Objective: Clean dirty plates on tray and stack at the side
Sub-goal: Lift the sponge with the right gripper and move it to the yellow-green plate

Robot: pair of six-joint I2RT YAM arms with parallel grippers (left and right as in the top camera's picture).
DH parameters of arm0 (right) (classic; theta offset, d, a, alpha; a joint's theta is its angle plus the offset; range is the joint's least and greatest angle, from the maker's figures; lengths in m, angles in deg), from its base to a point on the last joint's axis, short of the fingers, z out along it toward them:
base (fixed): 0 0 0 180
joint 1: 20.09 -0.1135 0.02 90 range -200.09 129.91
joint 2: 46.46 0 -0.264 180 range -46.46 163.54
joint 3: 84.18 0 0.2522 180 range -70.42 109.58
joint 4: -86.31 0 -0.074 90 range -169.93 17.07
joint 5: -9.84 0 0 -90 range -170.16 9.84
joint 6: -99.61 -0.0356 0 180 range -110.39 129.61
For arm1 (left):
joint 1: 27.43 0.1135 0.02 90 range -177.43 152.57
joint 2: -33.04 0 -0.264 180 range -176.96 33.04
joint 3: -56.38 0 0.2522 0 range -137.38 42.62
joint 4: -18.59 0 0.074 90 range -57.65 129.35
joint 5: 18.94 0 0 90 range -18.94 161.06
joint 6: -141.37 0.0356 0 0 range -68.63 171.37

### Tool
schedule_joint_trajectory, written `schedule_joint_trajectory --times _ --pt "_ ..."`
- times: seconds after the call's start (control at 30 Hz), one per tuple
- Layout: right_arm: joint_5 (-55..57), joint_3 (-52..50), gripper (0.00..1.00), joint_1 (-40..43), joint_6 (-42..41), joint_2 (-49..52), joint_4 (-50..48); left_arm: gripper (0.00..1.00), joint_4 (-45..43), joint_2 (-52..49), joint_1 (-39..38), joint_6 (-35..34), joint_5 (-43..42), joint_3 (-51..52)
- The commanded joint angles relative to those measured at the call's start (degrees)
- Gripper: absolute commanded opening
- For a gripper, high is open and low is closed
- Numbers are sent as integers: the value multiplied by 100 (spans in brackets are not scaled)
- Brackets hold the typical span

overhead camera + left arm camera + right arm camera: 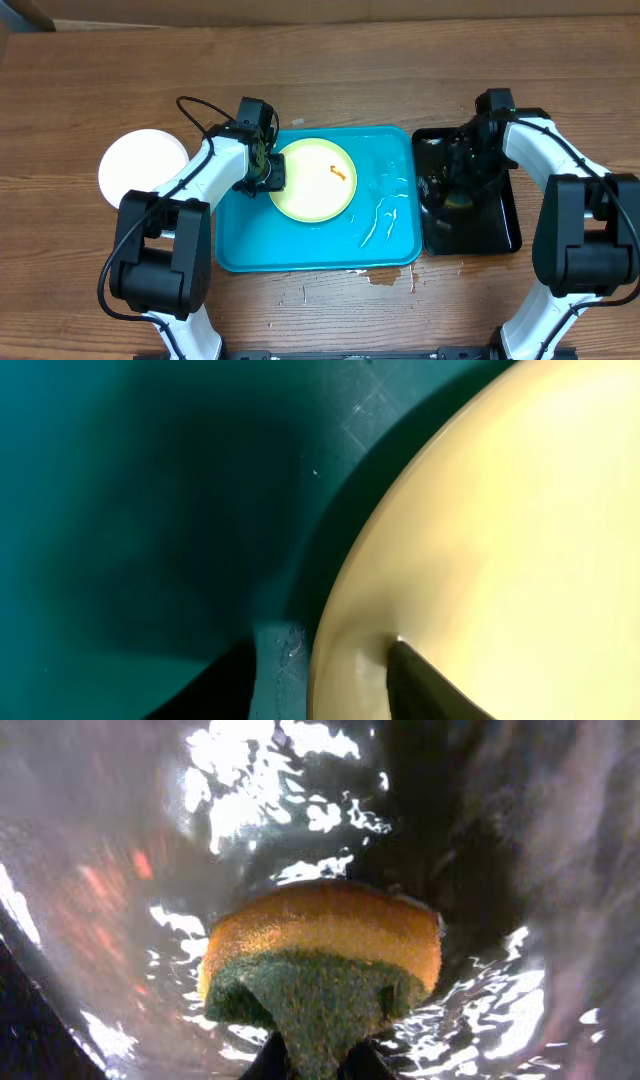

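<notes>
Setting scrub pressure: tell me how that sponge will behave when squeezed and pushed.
The sponge probably squashes easily: its green pad puckers where the fingers pinch it. Likely heavier than it looks and drippy, since the black tray glistens wet. The green face should drag rather than slide.

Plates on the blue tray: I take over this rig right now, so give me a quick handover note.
Left pincer: open, straddling the rim of the yellow-green plate. Right pincer: shut on the sponge, down in the wet black tray.
That plate sits in the blue tray, orange smear on it. The white plate lies on the table left of the tray.
Done: white plate set aside, apparently clean.
Left: scrub off the smear, then stack this plate on the white one.
</notes>
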Motion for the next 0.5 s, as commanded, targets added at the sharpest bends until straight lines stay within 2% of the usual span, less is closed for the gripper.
schedule_joint_trajectory --times 0.0,0.1,0.17,0.3,0.4,0.47 --pt "68 299 4 -26 46 -111 90 49 -7 -105 -42 52 81 63" --pt "199 302 4 -26 44 -229 68 49 -33 -105 -42 50 79 63" --pt "219 302 4 -26 42 -319 85 45 -85 -105 -42 50 79 63" --pt "389 302 4 -28 -4 -562 278 28 -140 -105 -42 48 79 63" --pt "667 302 4 -28 -212 -664 398 10 -136 -105 -42 48 66 63" --pt "859 302 4 -28 -308 -682 437 5 -133 -105 -42 50 13 63"
